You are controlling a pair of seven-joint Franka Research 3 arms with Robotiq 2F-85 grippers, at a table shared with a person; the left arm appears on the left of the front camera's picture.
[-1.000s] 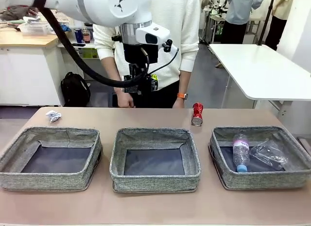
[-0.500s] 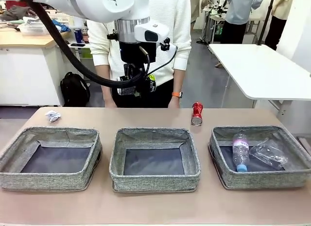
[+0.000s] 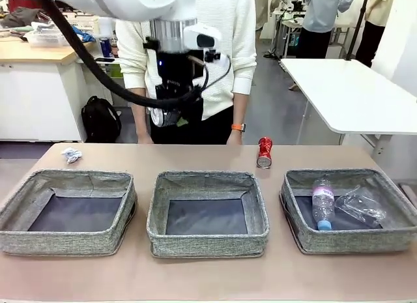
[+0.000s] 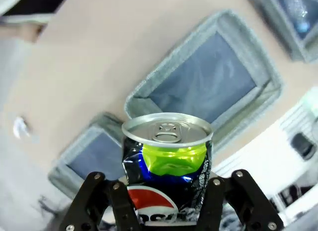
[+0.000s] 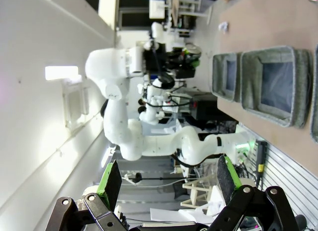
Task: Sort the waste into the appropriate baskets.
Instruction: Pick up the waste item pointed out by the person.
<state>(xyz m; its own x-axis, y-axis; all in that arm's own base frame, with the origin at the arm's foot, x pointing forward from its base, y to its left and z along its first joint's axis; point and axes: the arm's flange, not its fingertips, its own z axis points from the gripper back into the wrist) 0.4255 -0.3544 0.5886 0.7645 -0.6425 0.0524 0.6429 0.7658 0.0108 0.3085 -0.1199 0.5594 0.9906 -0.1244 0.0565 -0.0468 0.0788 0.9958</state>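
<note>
Front view, left gripper (image 3: pixel 174 115): high above the far edge of the table (image 3: pixel 195 277), in front of the person (image 3: pixel 225 29). It is blurry here, so what it holds is hard to make out.
Front view, red soda can (image 3: pixel 264 152): lies on its side near the far edge, right of the middle.
Front view, paper wad (image 3: pixel 71 154): lies at the far left corner.
Front view, baskets: left basket (image 3: pixel 65 241), middle basket (image 3: pixel 208 243) and right basket (image 3: pixel 352 243) sit in a row along the near edge.
Front view, right basket: the bottle (image 3: pixel 322 204) and the plastic film (image 3: pixel 360 205) lie inside, side by side.
Left wrist view, dark soda can (image 4: pixel 166 156): dented, and squeezed tight between the left gripper's fingers, up in the air over the baskets.
Right wrist view, right gripper (image 5: pixel 169 180): its fingers stand wide apart with nothing between them.
</note>
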